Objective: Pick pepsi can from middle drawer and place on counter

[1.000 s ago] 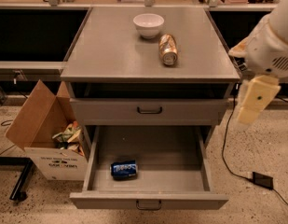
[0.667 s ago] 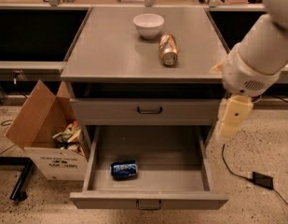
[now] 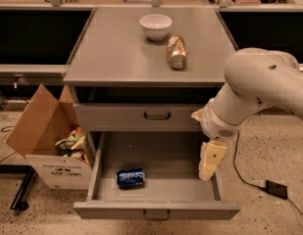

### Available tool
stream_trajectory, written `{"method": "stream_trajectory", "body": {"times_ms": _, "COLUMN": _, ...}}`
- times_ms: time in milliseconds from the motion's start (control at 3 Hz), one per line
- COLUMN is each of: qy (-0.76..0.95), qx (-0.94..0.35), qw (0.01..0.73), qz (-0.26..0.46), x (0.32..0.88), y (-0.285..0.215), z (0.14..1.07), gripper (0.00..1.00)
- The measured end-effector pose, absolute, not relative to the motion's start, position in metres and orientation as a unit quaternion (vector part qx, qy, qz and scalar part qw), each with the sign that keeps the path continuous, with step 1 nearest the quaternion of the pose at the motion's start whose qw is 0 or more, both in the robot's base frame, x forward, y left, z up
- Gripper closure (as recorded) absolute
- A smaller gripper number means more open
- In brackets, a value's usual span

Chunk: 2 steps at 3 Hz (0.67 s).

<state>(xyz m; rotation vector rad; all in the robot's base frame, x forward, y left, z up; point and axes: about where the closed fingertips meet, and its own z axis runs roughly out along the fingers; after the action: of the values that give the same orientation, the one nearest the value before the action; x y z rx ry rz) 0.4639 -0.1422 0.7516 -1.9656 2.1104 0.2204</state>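
**Claw over the right end of the open middle drawer; pepsi can on the drawer floor.**

The middle drawer [image 3: 163,192] is pulled out from the cabinet, and the pepsi can [image 3: 130,178] is laid on its side on the grey floor, left of centre and toward the front panel. The claw [image 3: 206,173] is pointed downward over the drawer's right end, near the right wall and well apart from the can; whether it is wide or narrow cannot be told. The white arm [image 3: 259,87] is extended in from the right. On the counter [image 3: 116,58], a white bowl [image 3: 155,26] is set toward the back, and a gold-tan can [image 3: 176,52] is laid on its side near it. A like grey drawer front [image 3: 121,117] is located directly above the open drawer. A cardboard box [image 3: 40,131] is placed on the ground to the left.
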Motion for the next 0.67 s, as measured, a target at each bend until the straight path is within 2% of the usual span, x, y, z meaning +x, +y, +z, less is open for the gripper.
{"method": "stream_trajectory", "body": {"times_ms": 667, "qy": 0.725, "qx": -0.677, "qw": 0.114, "qz": 0.065, "x": 0.474, "y": -0.129, "z": 0.724, "gripper": 0.0}}
